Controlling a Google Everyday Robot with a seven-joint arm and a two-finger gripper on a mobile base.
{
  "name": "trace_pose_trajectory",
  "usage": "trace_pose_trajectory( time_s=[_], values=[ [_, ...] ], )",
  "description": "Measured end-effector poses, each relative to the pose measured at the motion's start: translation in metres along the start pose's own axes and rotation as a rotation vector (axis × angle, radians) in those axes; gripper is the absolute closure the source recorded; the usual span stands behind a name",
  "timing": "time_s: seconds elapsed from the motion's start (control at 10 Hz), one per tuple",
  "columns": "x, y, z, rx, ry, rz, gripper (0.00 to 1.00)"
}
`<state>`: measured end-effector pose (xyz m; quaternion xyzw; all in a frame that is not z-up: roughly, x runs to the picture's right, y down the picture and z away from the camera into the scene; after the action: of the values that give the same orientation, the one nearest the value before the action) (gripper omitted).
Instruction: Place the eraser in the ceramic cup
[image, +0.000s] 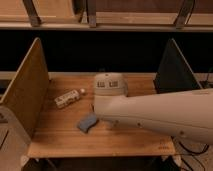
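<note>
The gripper (110, 86) is clenched above the wooden table (60, 135); a white packet (68, 98) lies to its left, a blue pad (87, 122) below-left.

A wooden table (60, 141) with a plank-patterned top is seen from above and in front. It is bounded on the left by an upright wooden side panel (27, 92) and on the right by a dark upright panel (172, 70). Two items are seen lying directly on the tabletop. A white bottle-like packet (67, 98) is laid on its side in the left half, angled, near the wooden panel. A blue wavy-edged pad (87, 122) is laid flat nearer the front edge, right of the packet and apart from it. The middle and right of the surface are covered by the robot arm (160, 117); the gripper is hidden at the arm's end over the centre of the table, its fingers closed.
</note>
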<state>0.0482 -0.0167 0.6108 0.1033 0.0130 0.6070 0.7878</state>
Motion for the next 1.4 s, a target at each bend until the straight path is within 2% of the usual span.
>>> trace_pose_trajectory(
  time_s=[1.4],
  values=[
    [0.0013,-0.0018,0.0026,0.000,0.006,0.006,1.00]
  ],
)
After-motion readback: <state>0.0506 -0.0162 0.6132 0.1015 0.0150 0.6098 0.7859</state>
